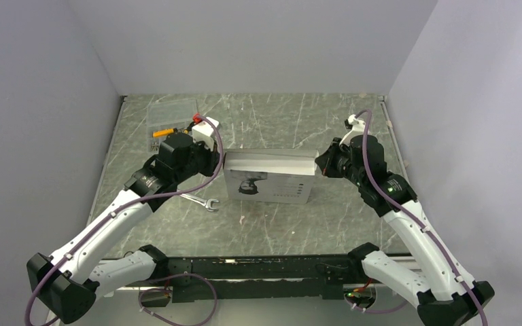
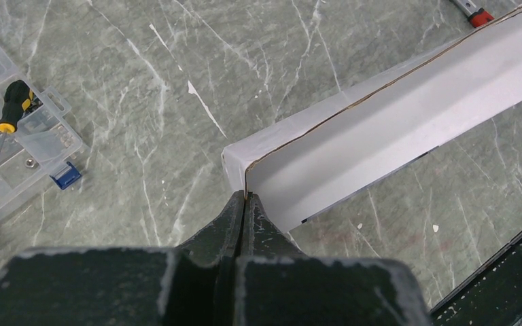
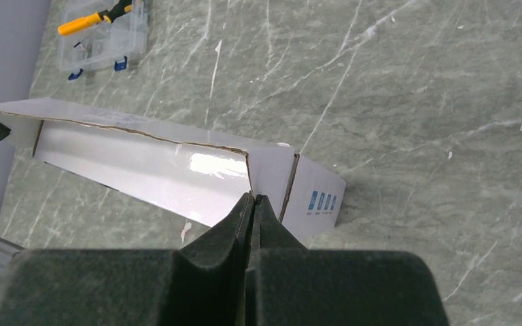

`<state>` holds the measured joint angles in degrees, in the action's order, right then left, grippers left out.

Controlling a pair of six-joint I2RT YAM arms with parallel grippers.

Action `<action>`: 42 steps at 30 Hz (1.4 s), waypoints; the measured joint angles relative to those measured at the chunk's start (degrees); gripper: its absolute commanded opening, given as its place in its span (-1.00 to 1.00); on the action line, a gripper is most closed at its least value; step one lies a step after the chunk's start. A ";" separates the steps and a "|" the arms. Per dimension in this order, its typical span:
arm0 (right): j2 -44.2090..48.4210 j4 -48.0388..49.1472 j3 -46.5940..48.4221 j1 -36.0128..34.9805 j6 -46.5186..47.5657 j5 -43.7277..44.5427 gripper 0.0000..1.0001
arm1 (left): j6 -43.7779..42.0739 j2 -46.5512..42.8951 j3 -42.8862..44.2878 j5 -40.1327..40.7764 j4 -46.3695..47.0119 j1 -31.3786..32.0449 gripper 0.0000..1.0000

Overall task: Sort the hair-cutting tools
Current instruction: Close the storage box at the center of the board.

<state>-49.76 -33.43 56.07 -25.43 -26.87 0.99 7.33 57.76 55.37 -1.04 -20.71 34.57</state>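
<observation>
Where the left fingers point(image 2: 242, 207) pinch shut on its left end and the right fingers point(image 3: 249, 207) pinch shut on its right end, the lid flap point(image 1: 268, 161) of a white cardboard box point(image 1: 268, 189) stretches between them, over the middle of the table point(image 1: 279, 115). The hair clipper and its combs cannot be seen; no view shows the box's inside. A silver wrench point(image 1: 202, 202) lies just left of the box, partly hidden under the left arm. A clear organiser case point(image 1: 163, 117) sits near the table's far left corner.
</observation>
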 measured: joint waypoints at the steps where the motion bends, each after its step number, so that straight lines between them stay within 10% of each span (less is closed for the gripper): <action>1: -0.31 -0.35 0.50 -0.02 -0.33 0.00 -1.00 | 0.00 0.07 0.02 0.04 0.09 0.00 -1.00; 42: 3.02 7.61 -7.28 0.00 1.86 3.45 -1.00 | 9.81 2.99 5.79 -1.25 -5.01 -0.15 -1.00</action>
<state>-46.74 -25.82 48.80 -25.43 -25.02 4.45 17.15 60.75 61.17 -2.28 -25.71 34.41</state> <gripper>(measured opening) 0.008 0.010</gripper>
